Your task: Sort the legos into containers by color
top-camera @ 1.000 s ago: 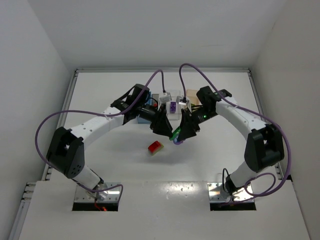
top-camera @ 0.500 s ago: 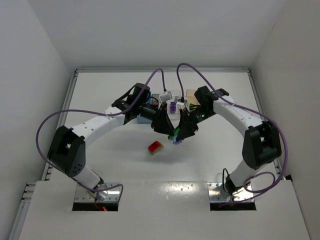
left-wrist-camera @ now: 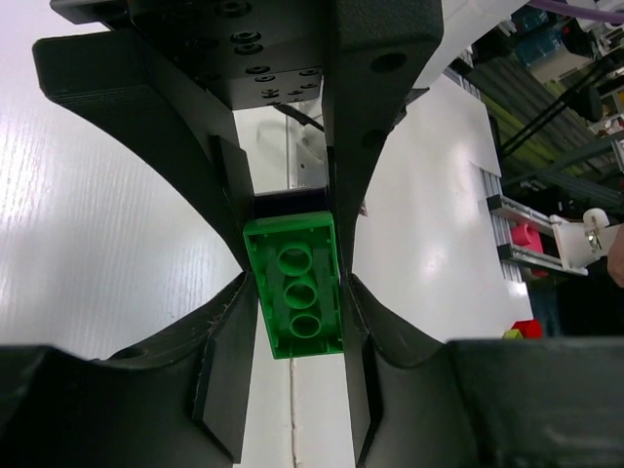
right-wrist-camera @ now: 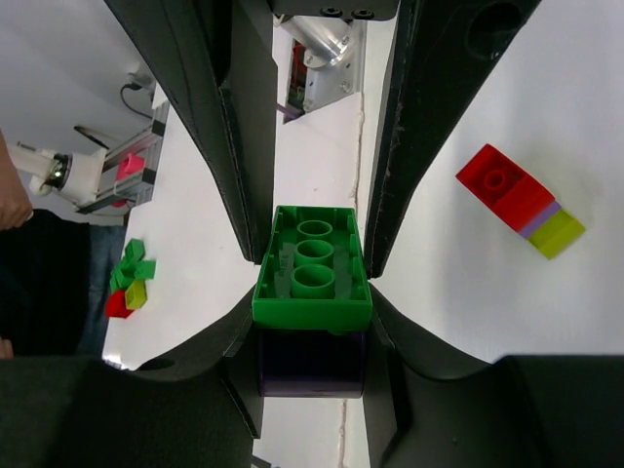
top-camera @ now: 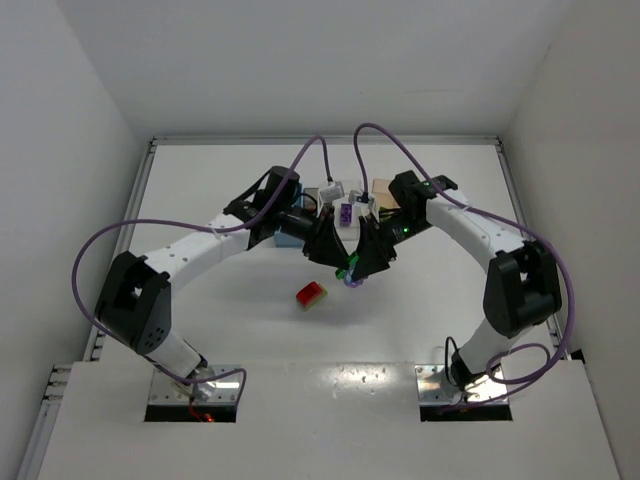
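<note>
Left claw [left-wrist-camera: 297,302] pinching green brick [left-wrist-camera: 295,283], right claw [right-wrist-camera: 312,336] pinching purple brick [right-wrist-camera: 310,369], bricks joined together

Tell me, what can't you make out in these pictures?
- Top view: the containers are mostly covered by both arms; contents unreadable.
- Top view: the green-and-purple stack is tiny, pinched between the left gripper and right gripper.
- Wrist views: fingers block the sides; the stack's brick count is unclear, its purple part shadowed.

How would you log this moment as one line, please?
left gripper: shut on green brick | right gripper: shut on purple brick | bricks: joined | red-topped stack: loose on table
</note>
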You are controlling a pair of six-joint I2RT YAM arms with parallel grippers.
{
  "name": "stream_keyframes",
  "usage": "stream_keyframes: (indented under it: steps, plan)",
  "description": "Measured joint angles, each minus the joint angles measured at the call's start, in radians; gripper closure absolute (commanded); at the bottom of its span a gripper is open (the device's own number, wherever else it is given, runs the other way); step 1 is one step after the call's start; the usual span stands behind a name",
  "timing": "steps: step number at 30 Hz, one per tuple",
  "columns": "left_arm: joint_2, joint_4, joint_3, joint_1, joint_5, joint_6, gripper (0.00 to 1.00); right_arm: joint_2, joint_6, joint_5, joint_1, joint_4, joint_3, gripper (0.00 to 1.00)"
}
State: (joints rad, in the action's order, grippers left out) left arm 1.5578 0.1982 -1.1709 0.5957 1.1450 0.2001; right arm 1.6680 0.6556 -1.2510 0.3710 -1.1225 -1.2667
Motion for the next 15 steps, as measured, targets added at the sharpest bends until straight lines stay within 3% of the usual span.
stream_keyframes:
  steps: [5,9,15]
  plan:
    - [0.000,-0.013,0.007,0.000,-0.005,0.016,0.64,0.001,0.000,0.006,0.000,-0.002,0.000,0.92]
    - [0.000,-0.021,0.013,0.002,-0.005,0.022,0.84,0.002,0.000,0.010,0.000,-0.006,0.000,0.92]
    - [0.000,-0.023,0.014,0.005,-0.027,0.023,0.92,0.000,0.005,0.019,-0.001,0.003,0.005,0.92]
